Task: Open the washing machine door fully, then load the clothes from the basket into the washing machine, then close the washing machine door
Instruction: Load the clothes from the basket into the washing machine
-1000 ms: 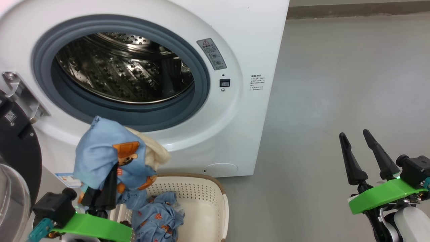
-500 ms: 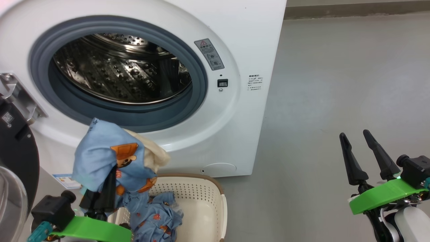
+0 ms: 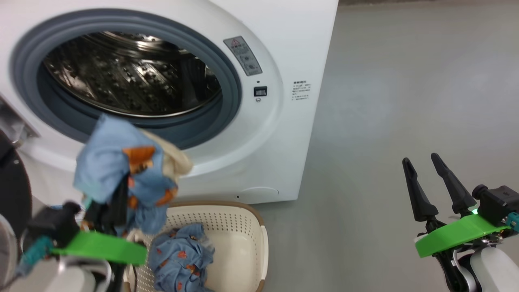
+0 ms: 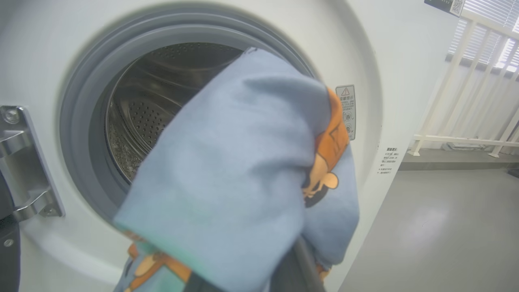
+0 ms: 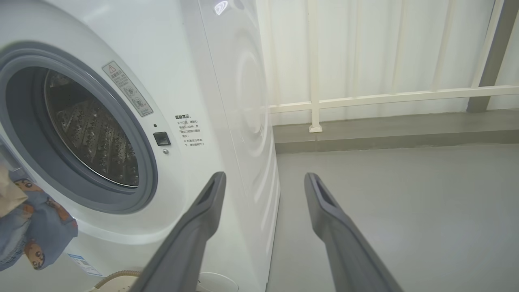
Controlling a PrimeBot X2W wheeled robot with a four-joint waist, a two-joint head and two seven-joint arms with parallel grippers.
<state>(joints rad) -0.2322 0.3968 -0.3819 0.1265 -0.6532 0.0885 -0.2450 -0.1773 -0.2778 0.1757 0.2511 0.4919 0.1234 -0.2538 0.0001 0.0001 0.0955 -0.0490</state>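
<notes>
The white washing machine (image 3: 284,61) stands with its steel drum (image 3: 129,73) exposed. Its door (image 3: 14,194) hangs swung open at the far left, showing as a black ring. My left gripper (image 3: 109,211) is shut on a light blue garment (image 3: 117,170) of the clothes. It holds the garment above the basket (image 3: 247,239), just below the grey gasket. In the left wrist view this garment (image 4: 243,162) covers much of the drum opening (image 4: 154,109). Another blue garment (image 3: 182,255) lies in the basket. My right gripper (image 3: 421,158) stands open over the floor at the right, holding nothing.
Grey floor (image 3: 405,81) stretches to the right of the machine. A white railing (image 5: 365,97) runs along the wall behind. The door's metal hinge (image 4: 24,162) sits left of the opening. The basket stands close against the machine's front.
My left gripper has kept hold of the garment and moved slightly, at about the same height. The head camera has shifted. The right arm has stayed still.
</notes>
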